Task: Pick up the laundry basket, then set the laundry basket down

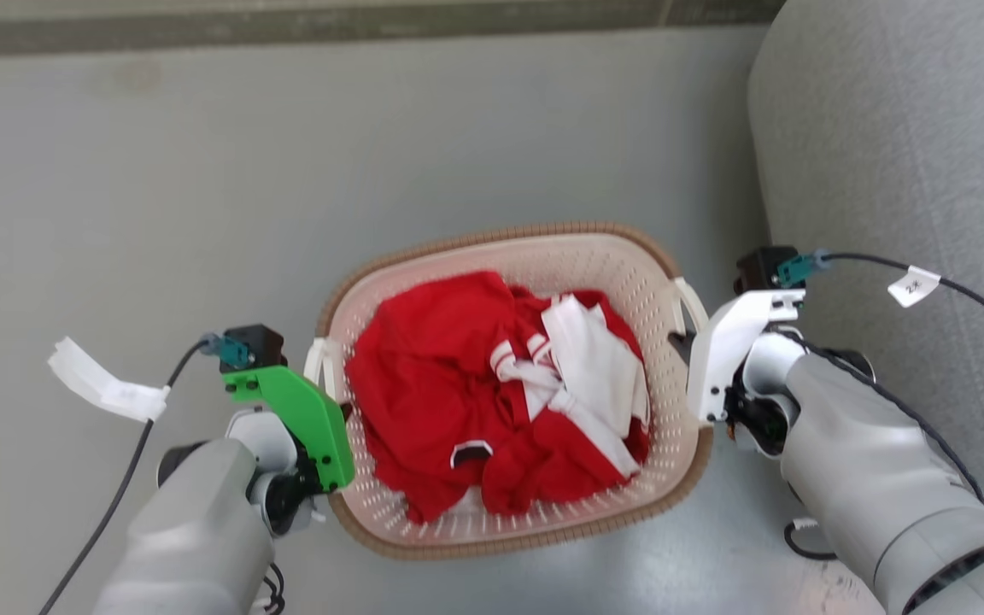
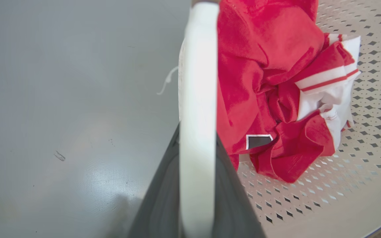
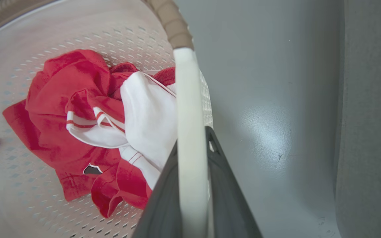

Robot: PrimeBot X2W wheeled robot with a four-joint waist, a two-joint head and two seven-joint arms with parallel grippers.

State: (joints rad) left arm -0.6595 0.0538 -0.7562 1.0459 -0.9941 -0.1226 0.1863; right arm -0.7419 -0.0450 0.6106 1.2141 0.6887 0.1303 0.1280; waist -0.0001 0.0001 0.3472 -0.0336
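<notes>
The laundry basket (image 1: 543,235), cream perforated plastic with a brown woven rim, sits between my two arms and holds red and white clothes (image 1: 492,384). My left gripper (image 1: 336,401), under a green cover, is at the basket's left white loop handle (image 1: 321,363). In the left wrist view its dark fingers (image 2: 164,198) are shut on that handle (image 2: 198,82). My right gripper (image 1: 682,346), under a white cover, is at the right handle (image 1: 690,303). The right wrist view shows its fingers (image 3: 230,205) shut on that handle (image 3: 187,99). Whether the basket rests on the floor, I cannot tell.
A grey sofa (image 1: 902,171) stands close to my right arm. Smooth grey floor (image 1: 202,171) stretches to the left and ahead, up to a wall base (image 1: 287,34). A white paper tag (image 1: 103,384) hangs from the left arm's cable.
</notes>
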